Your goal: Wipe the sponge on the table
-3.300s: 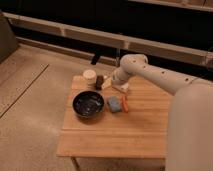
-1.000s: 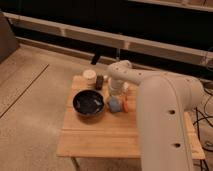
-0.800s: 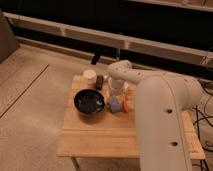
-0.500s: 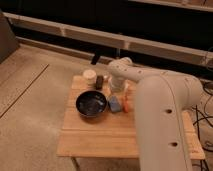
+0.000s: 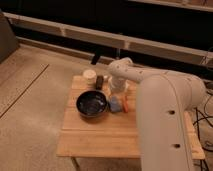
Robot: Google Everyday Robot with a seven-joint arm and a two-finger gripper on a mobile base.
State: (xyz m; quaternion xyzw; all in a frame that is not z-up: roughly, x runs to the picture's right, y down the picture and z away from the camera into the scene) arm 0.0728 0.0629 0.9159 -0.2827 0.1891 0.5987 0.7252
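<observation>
Contact is the point to watch. The hand (image 5: 118,92) hangs down from the white arm (image 5: 160,115) over the table beyond the sponge. From this angle I cannot tell how far open it is, but it does not have hold of the sponge.

The sponge lies flat on the table (image 5: 100,140), a little beyond the middle of the top. It sits between two neighbours: the dark bowl (image 5: 92,104) just beside it toward the picture's left, and the thin orange stick (image 5: 125,104) close against its other side, perhaps touching. Near the far edge stand a pale round cup (image 5: 89,76) and a small dark brown block (image 5: 99,82).

By my reading the step is the wipe itself, or the grasp that goes with it; the scene fits either. To do it well, the sponge wants a firm hold low on its sides, so that it lies flat and does not roll under the hand. Pressure should be light and even, enough to flatten the soft block against the wood without shoving the small table. The bare wood lies toward the near edge, so strokes are best run that way, short and straight. A sideways sweep would likely knock the bowl or push the stick along.
</observation>
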